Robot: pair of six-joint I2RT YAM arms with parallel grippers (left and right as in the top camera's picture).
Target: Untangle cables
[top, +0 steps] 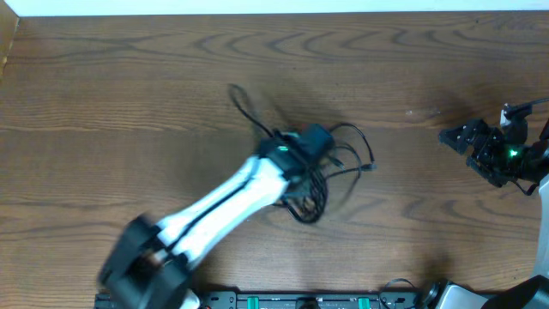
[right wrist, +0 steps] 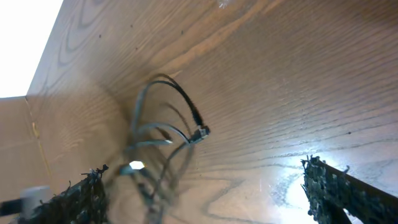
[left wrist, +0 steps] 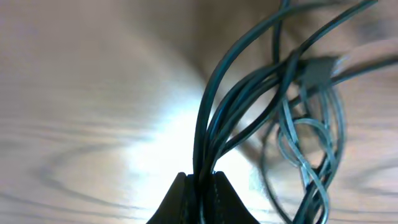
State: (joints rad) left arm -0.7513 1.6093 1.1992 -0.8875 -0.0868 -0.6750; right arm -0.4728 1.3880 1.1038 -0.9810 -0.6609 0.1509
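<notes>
1. Overhead: the left gripper (top: 302, 148) sits right on the cables (top: 316, 196), a dark knot of loops near the middle of the table (top: 129, 86). The left arm's own cable runs up and to the left of the knot. Other loops spread to the right and toward the near edge. The right gripper (top: 461, 140) is well apart at the table's right side, touching nothing. I judge the step in hand to be the first grab on the bundle, with no separating done yet.

2. Left wrist: the left gripper (left wrist: 199, 190) is pinched tight on several dark strands that rise out from between its fingertips. The rest of the cables (left wrist: 249, 93) hangs just beyond in crossed loops above the table (left wrist: 74, 93). Because a whole bunch is caught and not a single cord, the next move probably calls for a gentle lift. That would let the loops fall open and show which cord runs free.

3. Right wrist: the right gripper (right wrist: 204, 168) has its jaws spread wide with nothing held between them. The cables (right wrist: 163, 127) lie ahead of it, and a plug end (right wrist: 200, 132) pokes out on its side of the knot. The lower loops are blurred here, so I cannot tell which cord that plug belongs to. It looks like a fair target if this arm comes in to pull against the left one.
</notes>
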